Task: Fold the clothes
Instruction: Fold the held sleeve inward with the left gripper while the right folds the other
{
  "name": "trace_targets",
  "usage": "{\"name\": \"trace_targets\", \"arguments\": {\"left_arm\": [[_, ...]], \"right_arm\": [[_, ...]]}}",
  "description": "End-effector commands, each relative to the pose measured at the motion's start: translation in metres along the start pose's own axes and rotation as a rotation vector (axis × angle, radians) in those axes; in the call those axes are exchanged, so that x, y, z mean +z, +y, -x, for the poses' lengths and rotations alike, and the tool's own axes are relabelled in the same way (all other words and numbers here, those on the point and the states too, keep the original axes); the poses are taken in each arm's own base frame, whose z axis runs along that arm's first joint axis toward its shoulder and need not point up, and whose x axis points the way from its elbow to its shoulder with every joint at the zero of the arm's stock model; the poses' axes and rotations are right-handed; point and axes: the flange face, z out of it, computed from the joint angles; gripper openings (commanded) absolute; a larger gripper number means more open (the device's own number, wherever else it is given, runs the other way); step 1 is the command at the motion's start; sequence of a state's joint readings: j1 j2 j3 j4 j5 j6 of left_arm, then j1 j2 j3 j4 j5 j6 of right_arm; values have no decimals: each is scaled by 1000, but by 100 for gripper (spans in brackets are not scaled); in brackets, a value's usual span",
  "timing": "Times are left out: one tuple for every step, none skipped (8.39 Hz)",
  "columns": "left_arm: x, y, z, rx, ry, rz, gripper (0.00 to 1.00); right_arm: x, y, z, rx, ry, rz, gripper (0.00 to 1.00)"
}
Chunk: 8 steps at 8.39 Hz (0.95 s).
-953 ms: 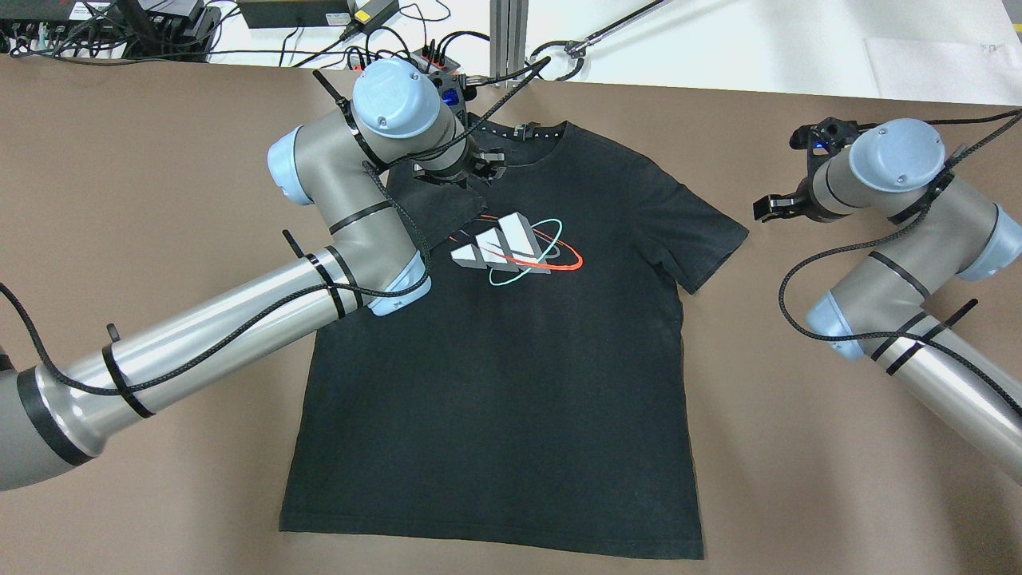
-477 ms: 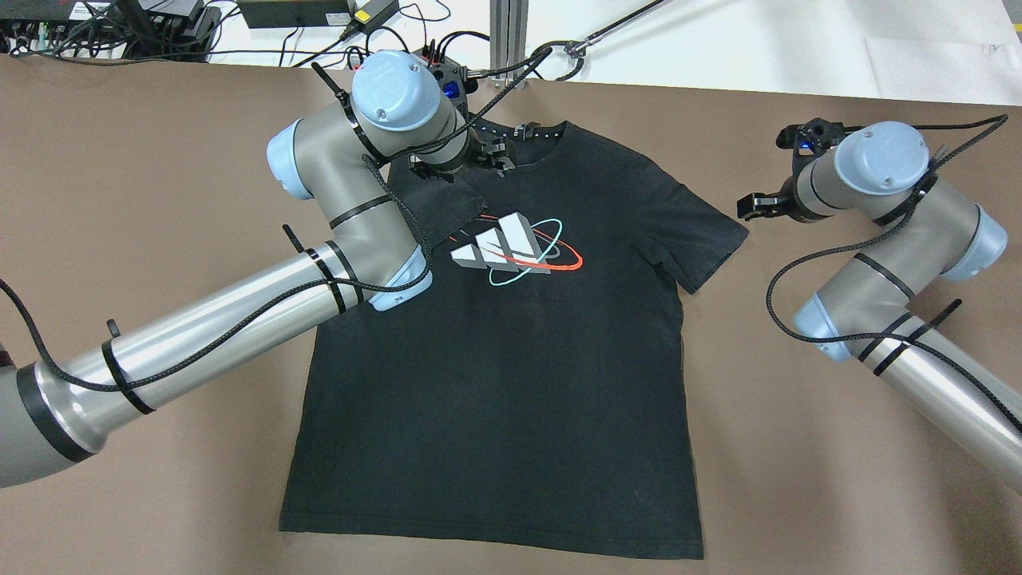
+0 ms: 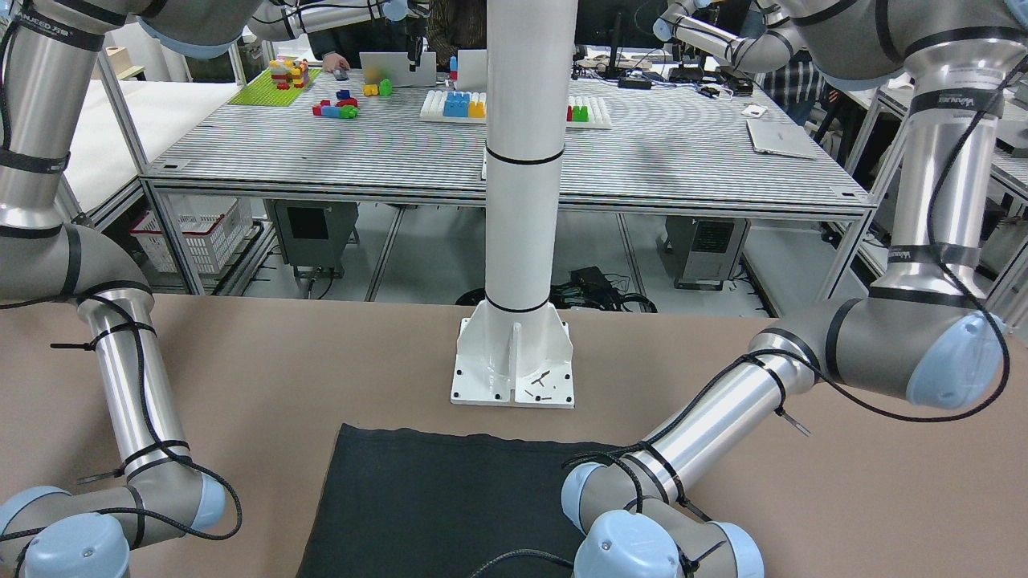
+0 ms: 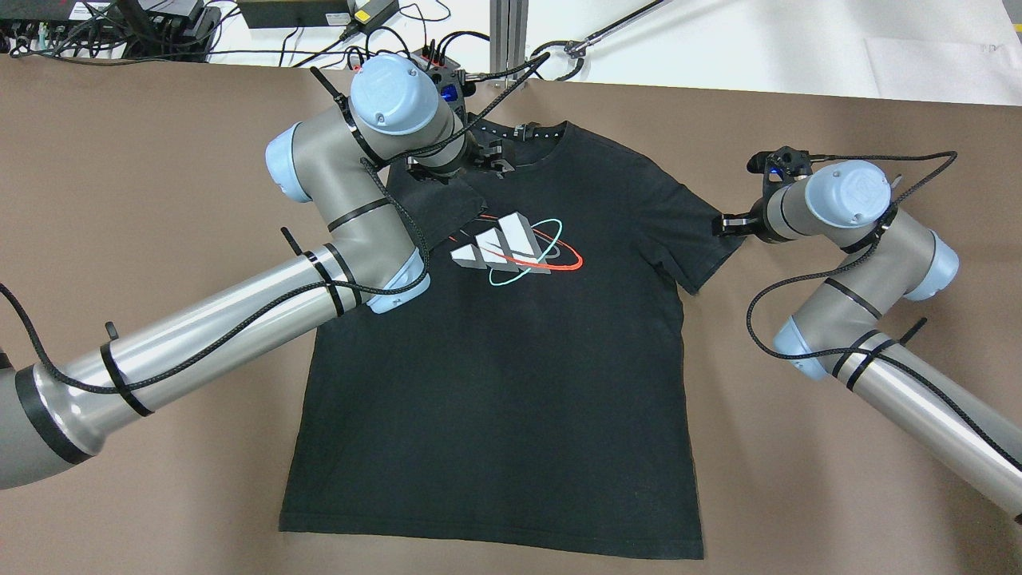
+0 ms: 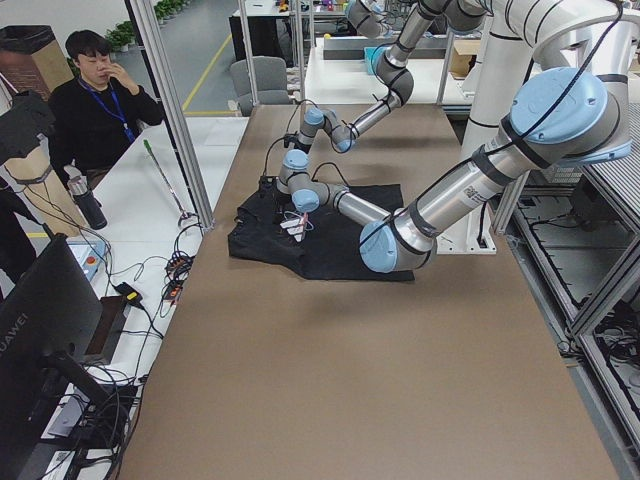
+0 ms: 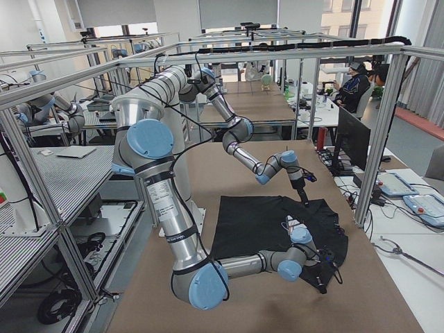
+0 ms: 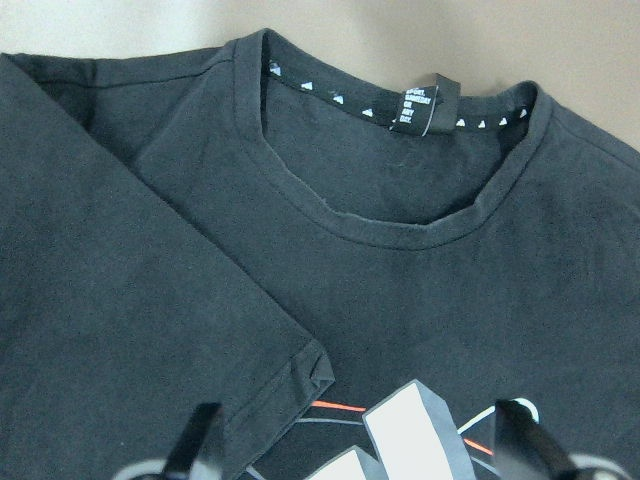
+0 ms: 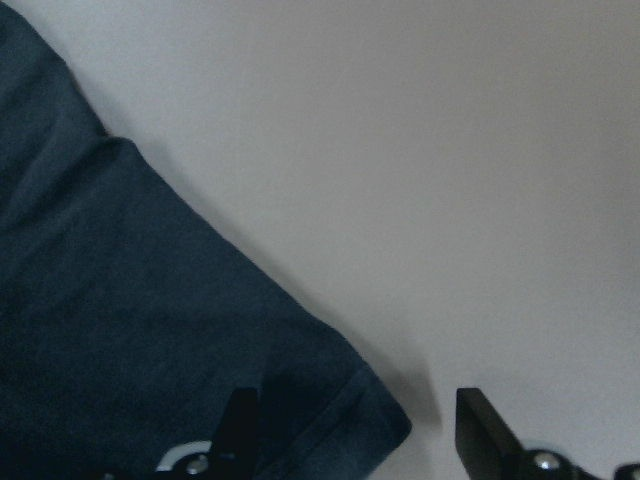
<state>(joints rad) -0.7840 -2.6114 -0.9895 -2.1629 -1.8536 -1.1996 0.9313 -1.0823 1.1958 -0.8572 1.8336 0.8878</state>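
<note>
The clothes [image 4: 511, 383] are one black T-shirt with a white, red and teal logo, lying flat on the brown table. One sleeve [image 4: 435, 204] lies folded over the chest. My left gripper [image 4: 489, 156] hovers open just below the collar, with nothing between its fingers. The left wrist view shows the collar, the folded sleeve's hem [image 7: 290, 370] and the left gripper [image 7: 362, 440] spread wide. My right gripper [image 4: 722, 226] is open at the tip of the other sleeve [image 4: 707, 239]. In the right wrist view the gripper [image 8: 362, 425] straddles that sleeve's corner [image 8: 385, 420].
A white pillar base [image 3: 514, 361] stands just behind the shirt's hem [image 3: 450, 440]. Cables and power units [image 4: 319, 24] lie along the table's far edge beside a metal post [image 4: 509, 36]. A person [image 5: 95, 100] sits off the table's far side.
My right gripper has moved left and down the view, from open table to the sleeve's tip. The left gripper has stayed in place and opened wider.
</note>
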Motion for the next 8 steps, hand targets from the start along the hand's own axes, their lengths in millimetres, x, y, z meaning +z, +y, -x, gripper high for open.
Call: {"name": "trace_targets", "arguments": {"left_arm": [[-1, -2, 1, 0, -1, -3, 95], [-1, -2, 1, 0, -1, -3, 95], [-2, -3, 1, -1, 2, -4, 95], [-4, -5, 1, -4, 6, -3, 95], [-16, -11, -3, 10, 22, -13, 95], [-16, -17, 11, 21, 12, -11, 95], [-13, -23, 30, 54, -3, -14, 95], [-8, -26, 49, 88, -24, -13, 95]], "right_arm": [[-1, 0, 2, -3, -4, -2, 14], [-3, -1, 3, -4, -6, -6, 0], [-4, -1, 3, -2, -8, -7, 0], [-15, -5, 13, -8, -30, -21, 0], [-35, -12, 31, -5, -59, -40, 0], [-54, -30, 61, 10, -59, -39, 0], [-77, -51, 96, 60, -58, -36, 0], [-100, -67, 128, 120, -73, -42, 0]]}}
